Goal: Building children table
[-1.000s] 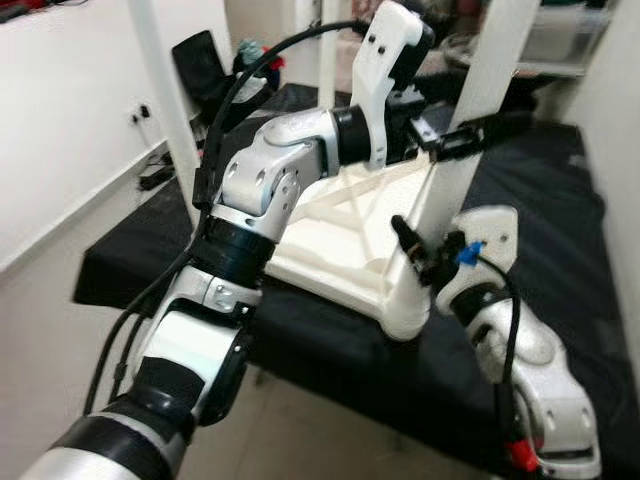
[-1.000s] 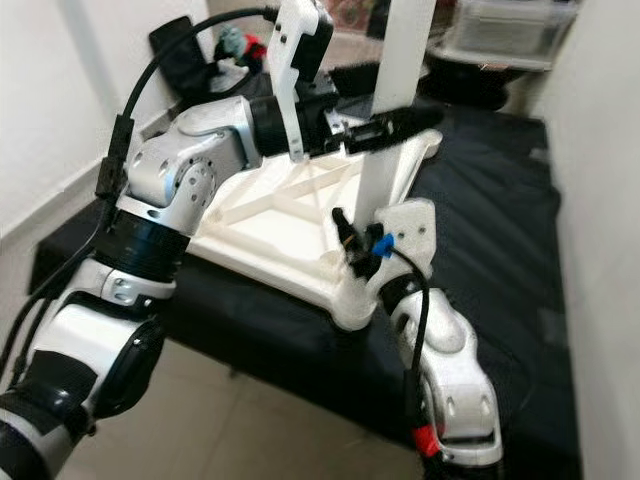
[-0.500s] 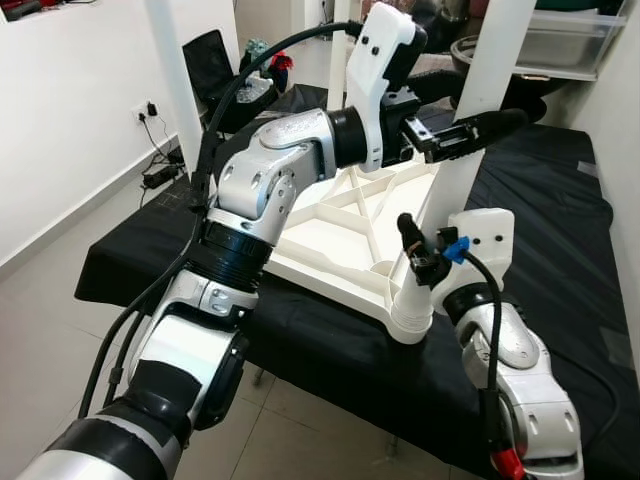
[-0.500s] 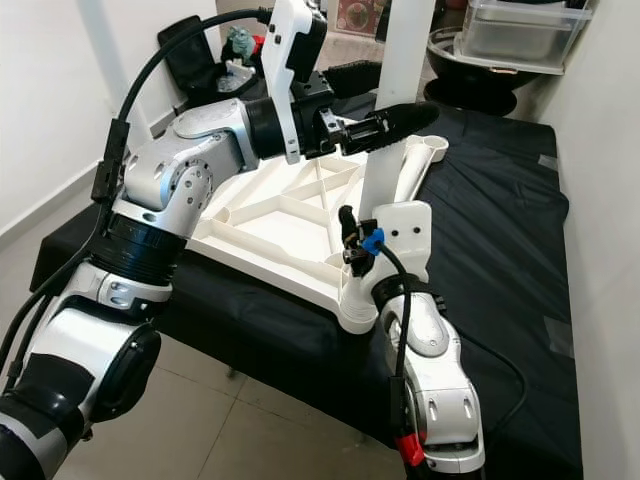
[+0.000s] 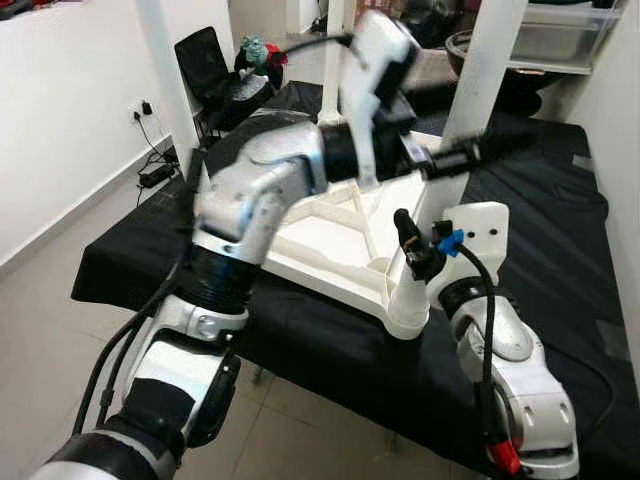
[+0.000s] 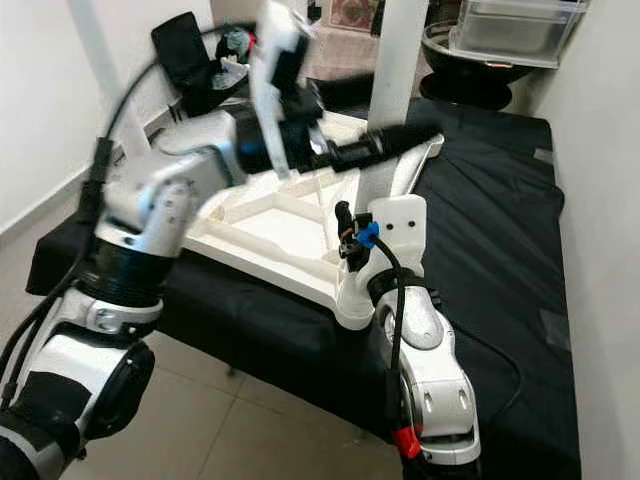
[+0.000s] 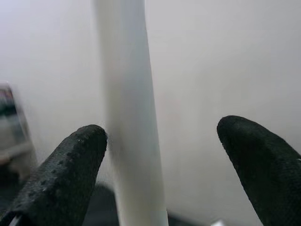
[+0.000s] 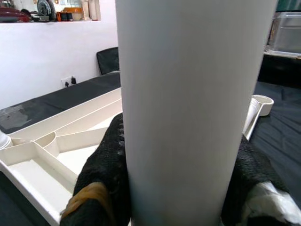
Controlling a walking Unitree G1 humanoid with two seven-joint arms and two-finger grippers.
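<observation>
Nearest to me, my right claw (image 8: 178, 188) is clamped round the bottom of the near leg (image 5: 470, 120), one black finger on each side of it, right above the corner socket (image 5: 408, 312) where that leg plugs into the upside-down tabletop (image 5: 335, 235). No change there compared with half a second ago, same grip, same spot.

What did change is my left arm. It's smeared with motion blur now where it was sharp a moment back, so it's mid-swing. My left claw (image 5: 478, 152) sits higher up the same leg, fingers spread apart with the leg passing between them and not pinched, at least going by the wrist view, where one finger (image 7: 66, 165) looks just beside the leg and the other is well clear. My read: the leg is seated or close to it, right claw is bracing the base, and the left is either repositioning for a push or letting go. Can't tell which.

Count, near to far:
- 1 tabletop, ribs up, on the black cloth (image 5: 540, 230)
- 3 legs standing that I can see: the near one, one at the left (image 5: 160, 90), one at the back (image 5: 335, 35)
- 1 far corner socket (image 6: 432, 145), which looks empty

So one leg probably still to go.
</observation>
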